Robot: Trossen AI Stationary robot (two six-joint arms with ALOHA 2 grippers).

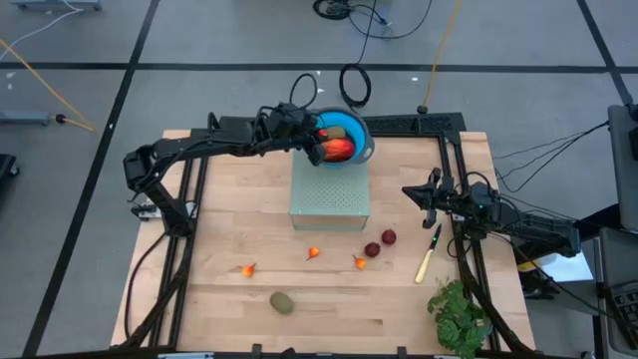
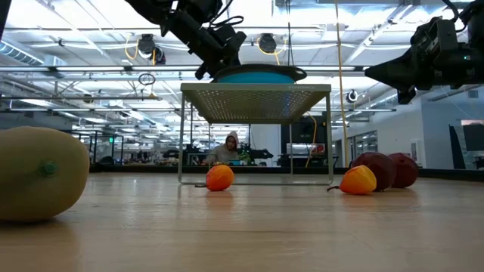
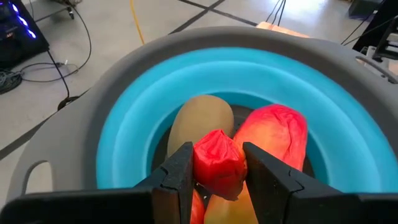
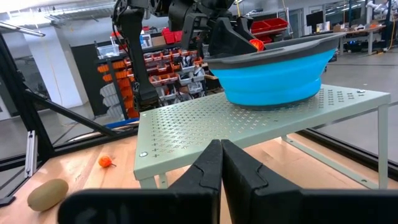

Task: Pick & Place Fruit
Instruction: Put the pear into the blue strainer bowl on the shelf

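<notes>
- Two dark arms work over the wooden counter (image 1: 219,289); no brand, label or writing can be read anywhere on the things.
- Left claw (image 3: 216,180) hangs over the blue bowl (image 1: 361,135), its fingers (image 3: 177,180) clenched on a small red fruit (image 3: 217,163) just above the bowl's contents.
- Inside the bowl lie a brownish-tan oval fruit (image 3: 199,121) and a larger orange-red oblong fruit (image 3: 273,134), touching side by side.
- Bowl, with its grey rim, stands on the far part of a pale green perforated stand (image 1: 329,204) at the counter's far middle.
- Right claw (image 4: 221,171) waits at the right side of the counter, raised above it, its fingers pressed together and empty, pointed toward the stand.
- Three tiny orange-red pieces lie on the counter nearer than the stand: one to the left (image 1: 248,269), one in the middle (image 1: 313,252), one to the right (image 1: 360,261).
- Two dark red round fruits (image 1: 380,243) sit just beside each other, right of those pieces.
- One brownish-green oval fruit (image 1: 282,302) lies nearest the front edge.
- Yellow-handled knife (image 1: 429,255) lies right of the dark red fruits; a leafy green bunch (image 1: 459,314) sits at the near right corner.
- In the low view a person (image 2: 227,149) sits far off in the room behind the counter.
</notes>
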